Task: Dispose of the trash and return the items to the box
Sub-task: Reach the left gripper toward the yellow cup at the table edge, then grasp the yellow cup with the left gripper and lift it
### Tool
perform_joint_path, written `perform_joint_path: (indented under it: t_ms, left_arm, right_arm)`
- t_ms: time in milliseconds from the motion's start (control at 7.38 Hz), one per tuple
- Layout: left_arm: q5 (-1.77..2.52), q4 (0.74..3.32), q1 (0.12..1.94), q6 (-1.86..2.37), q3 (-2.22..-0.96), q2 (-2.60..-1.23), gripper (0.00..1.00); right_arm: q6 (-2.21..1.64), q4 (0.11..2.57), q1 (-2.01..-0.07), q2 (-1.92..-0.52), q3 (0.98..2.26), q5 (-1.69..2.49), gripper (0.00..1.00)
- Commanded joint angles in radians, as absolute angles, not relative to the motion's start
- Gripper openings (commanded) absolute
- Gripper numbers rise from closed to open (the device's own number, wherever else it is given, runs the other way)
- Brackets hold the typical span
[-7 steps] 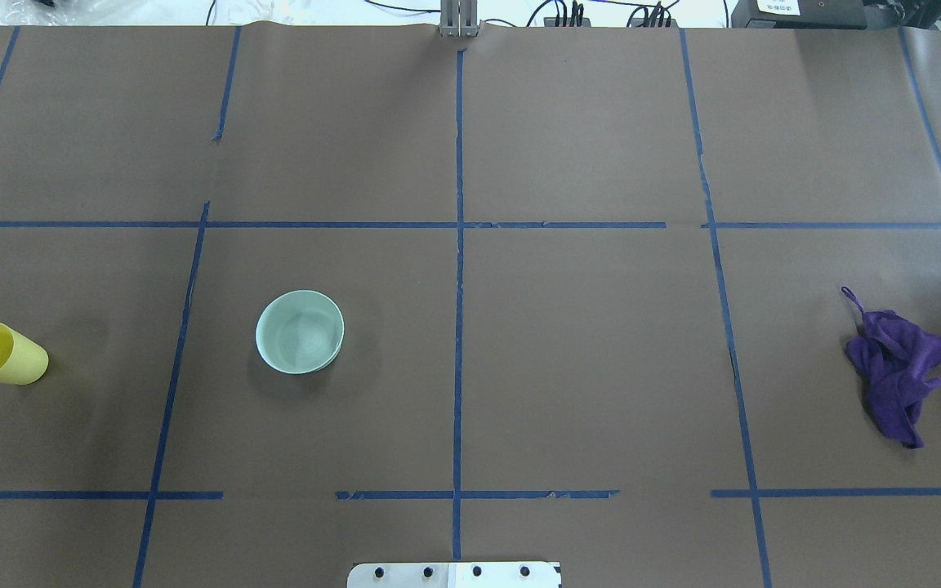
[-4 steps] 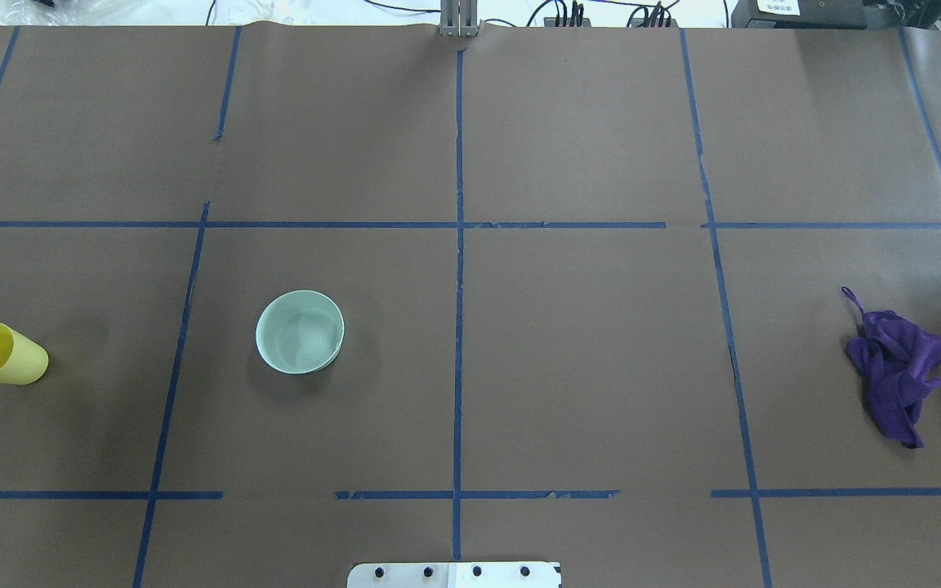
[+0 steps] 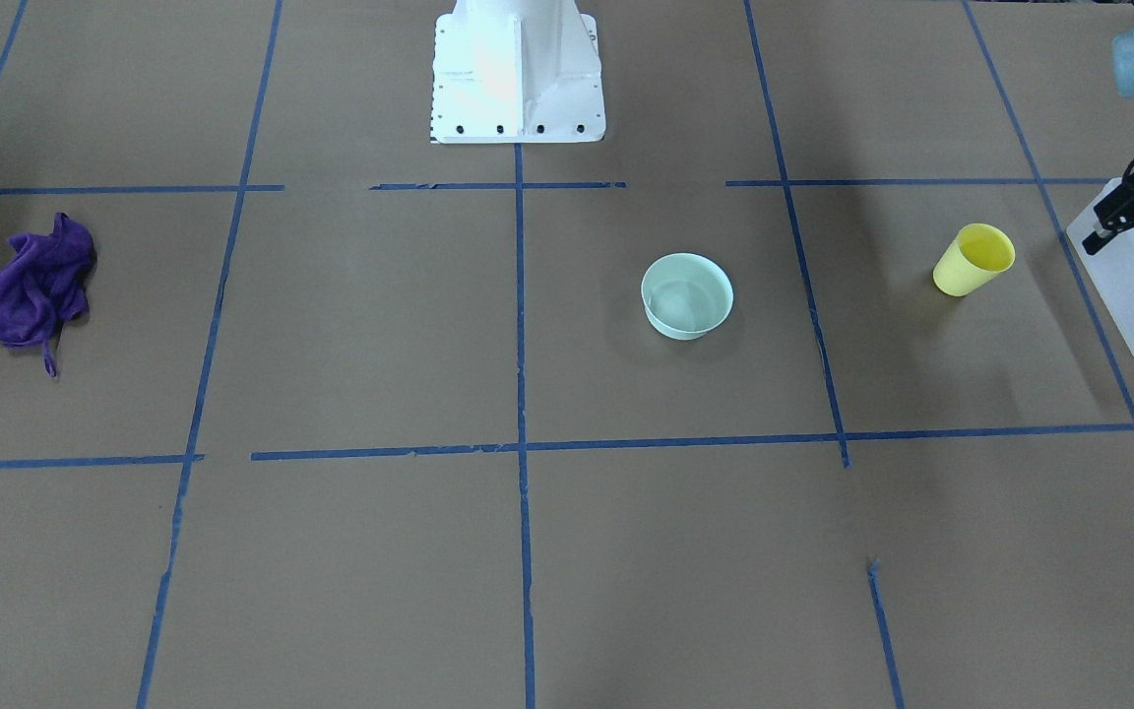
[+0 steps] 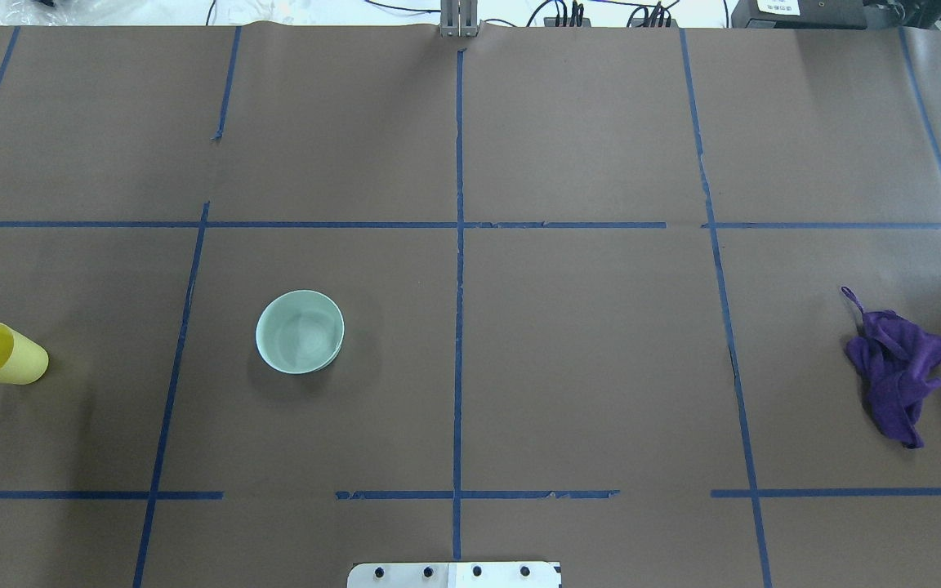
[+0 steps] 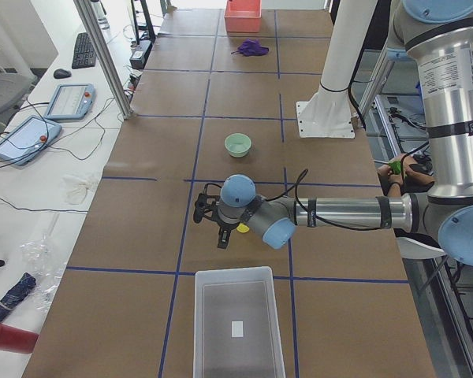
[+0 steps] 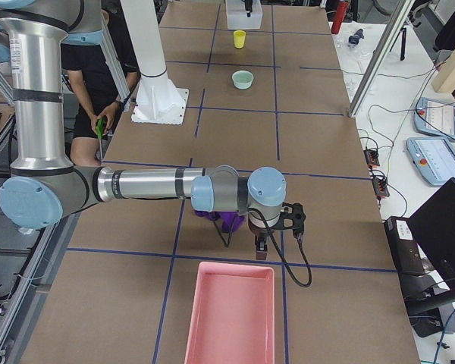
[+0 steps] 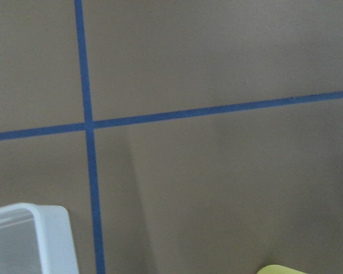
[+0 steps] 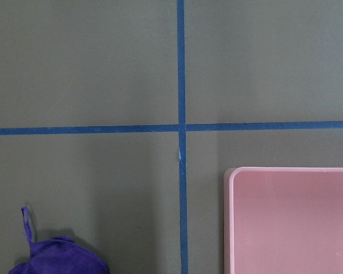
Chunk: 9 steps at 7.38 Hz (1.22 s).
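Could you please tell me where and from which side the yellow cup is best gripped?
Probably from above, with the left end effector, which hangs nearest. The yellow cup stands upright, mouth up, so close across its upper wall just under the rim. It widens toward the rim, which should keep it from slipping downward.

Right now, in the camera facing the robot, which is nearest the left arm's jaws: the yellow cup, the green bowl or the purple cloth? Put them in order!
1. yellow cup, on the view's right side.
2. green bowl, a little right of the middle.
3. purple cloth, far across at the left edge.
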State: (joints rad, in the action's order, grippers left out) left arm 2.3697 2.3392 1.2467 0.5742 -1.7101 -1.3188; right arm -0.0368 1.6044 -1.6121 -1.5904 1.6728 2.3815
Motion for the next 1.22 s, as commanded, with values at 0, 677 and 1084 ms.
perform_joint_path:
  t_ms: [0, 677, 1084]
  left_arm:
    - [2.317, 2.427, 1.143, 0.710, -1.709, -1.298, 0.93]
    - [2.243, 2.427, 1.019, 0.730, -1.703, -1.298, 0.93]
    - [2.215, 2.427, 0.973, 0.732, -1.695, -1.298, 0.92]
  right_arm:
    - [-0.041, 1.605, -1.609, -1.589, 1.677, 2.382, 1.00]
    - [-0.041, 1.609, -1.606, -1.591, 1.704, 2.382, 1.00]
    - [-0.041, 1.609, -1.608, -1.591, 1.704, 2.384, 1.00]
